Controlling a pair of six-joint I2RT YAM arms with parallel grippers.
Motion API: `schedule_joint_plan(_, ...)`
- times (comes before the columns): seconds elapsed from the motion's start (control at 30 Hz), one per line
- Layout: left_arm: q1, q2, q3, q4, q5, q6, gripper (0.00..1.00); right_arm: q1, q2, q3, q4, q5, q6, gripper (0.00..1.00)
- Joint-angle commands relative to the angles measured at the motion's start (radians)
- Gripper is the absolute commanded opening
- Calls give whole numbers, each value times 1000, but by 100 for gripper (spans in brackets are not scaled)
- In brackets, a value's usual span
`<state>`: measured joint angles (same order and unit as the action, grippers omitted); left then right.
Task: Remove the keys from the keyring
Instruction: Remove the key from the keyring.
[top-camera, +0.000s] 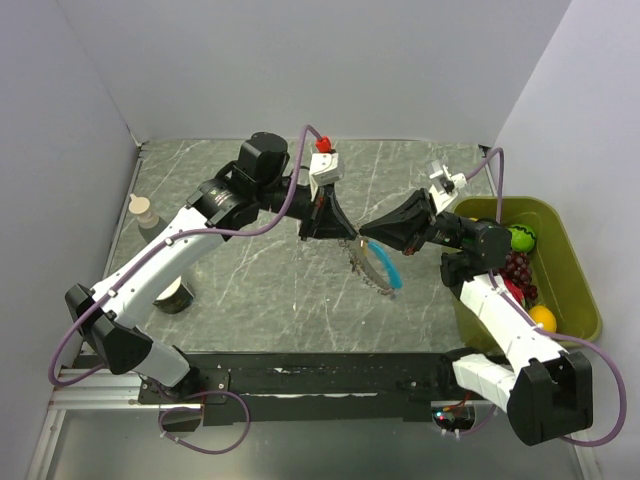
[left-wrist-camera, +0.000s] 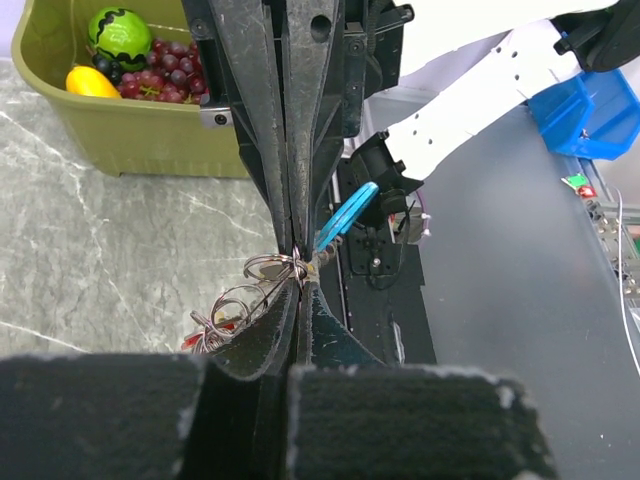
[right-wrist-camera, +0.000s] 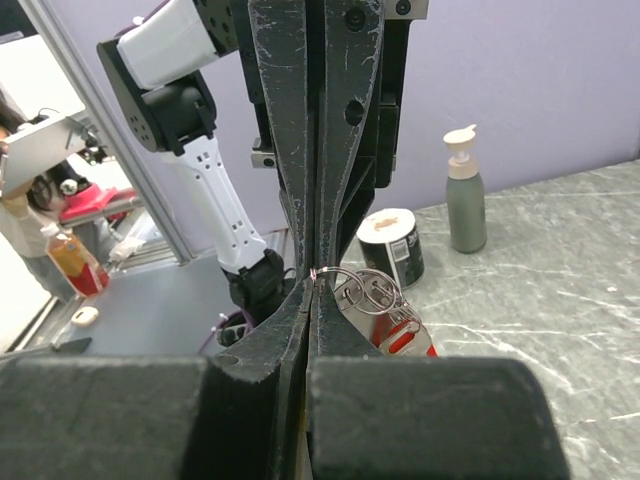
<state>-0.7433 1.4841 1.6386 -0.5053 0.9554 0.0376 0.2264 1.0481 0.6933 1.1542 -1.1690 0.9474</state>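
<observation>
The keyring (top-camera: 362, 262), a floppy string of silvery wire rings, hangs in mid-air between both grippers over the middle of the table. A curved light-blue key (top-camera: 387, 264) dangles from it. My left gripper (top-camera: 347, 236) is shut, and its tips pinch one ring of the keyring (left-wrist-camera: 272, 268). The light-blue key (left-wrist-camera: 345, 215) shows just behind, and a red key (left-wrist-camera: 197, 340) hangs low on the left. My right gripper (top-camera: 364, 232) meets the left tip to tip and is shut on a ring of the keyring (right-wrist-camera: 362, 288). A red key (right-wrist-camera: 405, 342) hangs under it.
An olive-green bin (top-camera: 575, 290) with toy fruit stands at the right edge, seen also as the bin (left-wrist-camera: 120, 140) in the left wrist view. A pump bottle (top-camera: 145, 212) and a black-and-white roll (top-camera: 176, 297) stand at the left.
</observation>
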Motion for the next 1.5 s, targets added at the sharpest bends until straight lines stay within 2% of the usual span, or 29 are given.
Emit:
schedule_joint_plan(0.0, -24, -15, 35, 28, -1, -1, 1, 5, -23, 2, -25, 6, -59, 0)
schedule_joint_plan(0.07, -24, -27, 30, 19, -36, 13, 1, 5, -31, 17, -60, -3, -94, 1)
schedule_joint_plan(0.1, -24, -31, 30, 13, -49, 19, 1, 5, -33, 28, -109, -30, -113, 11)
schedule_joint_plan(0.17, -22, -47, 21, 1, -86, 38, 1, 5, -40, 57, -169, -60, -176, 23)
schedule_joint_plan(0.2, -22, -53, 14, 1, -96, 42, 1, 4, -43, 69, -251, -84, -203, 31)
schedule_joint_plan(0.23, -25, -68, 0, -1, -143, 56, 1, 4, -55, 83, -310, -95, -284, 35)
schedule_joint_plan(0.3, -27, -80, -6, -44, -182, 93, 1, 4, -71, 129, -457, -103, -390, 41)
schedule_joint_plan(0.33, -28, -96, -13, -58, -202, 135, 1, 5, -83, 146, -599, -109, -504, 43)
schedule_joint_plan(0.47, -44, -130, -25, -169, -298, 266, 1, 4, -105, 212, -888, -86, -747, 47)
schedule_joint_plan(0.6, -105, -133, 9, -314, -385, 419, 1, 5, -118, 245, -1089, -29, -1003, 48)
schedule_joint_plan(0.77, -149, -104, 47, -435, -437, 496, 1, 19, -129, 250, -1247, -47, -1193, 51)
schedule_joint_plan(0.8, -162, -101, 56, -455, -448, 508, 1, 28, -131, 253, -1280, -50, -1275, 51)
schedule_joint_plan(0.9, -177, -81, 72, -478, -451, 521, 1, 89, -129, 271, -1434, -25, -1450, 53)
schedule_joint_plan(1.0, -188, -61, 96, -501, -460, 528, 1, 174, -131, 272, -1496, 31, -1542, 53)
schedule_joint_plan(1.13, -199, -36, 113, -515, -466, 532, 1, 202, -126, 246, -1444, 6, -1510, 53)
schedule_joint_plan(1.3, -222, -7, 133, -533, -475, 533, 1, 220, -120, 204, -1372, 58, -1466, 49)
schedule_joint_plan(1.4, -226, 5, 151, -538, -463, 533, 1, 228, -119, 177, -1326, 81, -1441, 40)
schedule_joint_plan(1.47, -228, 11, 171, -542, -454, 532, 1, 231, -117, 173, -1320, 100, -1447, 30)
